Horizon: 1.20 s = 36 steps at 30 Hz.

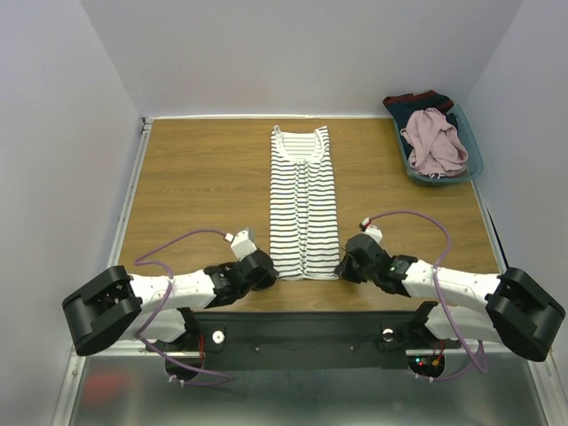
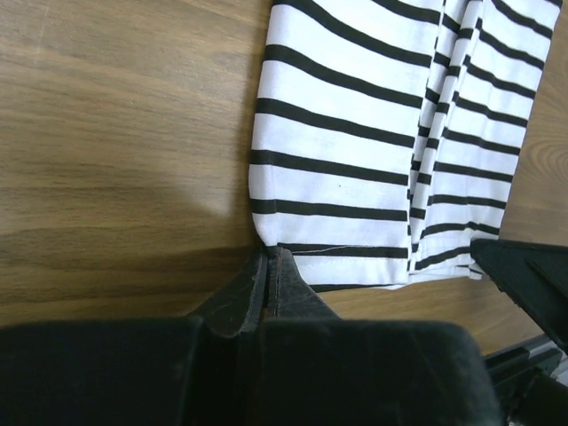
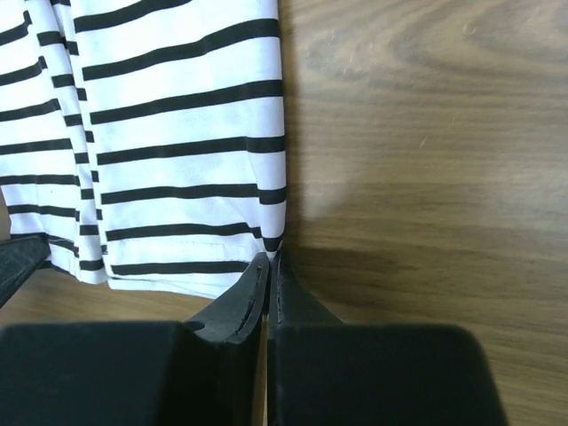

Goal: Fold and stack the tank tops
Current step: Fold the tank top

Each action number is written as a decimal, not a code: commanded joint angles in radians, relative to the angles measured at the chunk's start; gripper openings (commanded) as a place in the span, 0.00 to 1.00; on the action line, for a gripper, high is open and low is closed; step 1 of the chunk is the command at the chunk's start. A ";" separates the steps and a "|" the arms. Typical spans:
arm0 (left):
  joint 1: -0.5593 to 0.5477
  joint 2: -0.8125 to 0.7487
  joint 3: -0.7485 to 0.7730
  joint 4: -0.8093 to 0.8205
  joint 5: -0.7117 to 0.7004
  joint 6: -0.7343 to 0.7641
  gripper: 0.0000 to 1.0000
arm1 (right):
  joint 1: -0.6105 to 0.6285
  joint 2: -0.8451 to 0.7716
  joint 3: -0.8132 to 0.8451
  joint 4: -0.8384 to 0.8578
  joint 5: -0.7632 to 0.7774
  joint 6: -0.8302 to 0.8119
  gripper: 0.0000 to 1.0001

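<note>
Left claw (image 2: 268,257), right claw (image 3: 269,259) pinch striped top (image 2: 337,160) — wrist views only.

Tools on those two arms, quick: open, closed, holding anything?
Left tool: closed, pinching a hem corner of the white black-striped cloth tank top.
Right tool: closed, pinching its other hem corner.

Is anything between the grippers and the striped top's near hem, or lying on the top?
Nothing visible. The left gripper and right gripper are shut on the near corners of the striped top, and nothing lies on it.
</note>
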 commanded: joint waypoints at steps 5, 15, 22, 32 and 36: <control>-0.179 -0.015 0.001 -0.112 -0.002 -0.080 0.00 | 0.201 -0.064 0.031 -0.167 0.090 0.066 0.00; -0.544 -0.021 0.122 -0.417 -0.115 -0.401 0.00 | 0.665 -0.045 0.159 -0.499 0.324 0.429 0.00; -0.562 -0.136 0.188 -0.604 -0.198 -0.443 0.00 | 0.727 -0.027 0.262 -0.645 0.444 0.512 0.00; -0.524 -0.212 0.257 -0.641 -0.285 -0.377 0.00 | 0.723 -0.050 0.354 -0.659 0.575 0.440 0.01; -0.471 -0.241 0.259 -0.628 -0.295 -0.319 0.00 | 0.681 -0.064 0.390 -0.664 0.607 0.401 0.02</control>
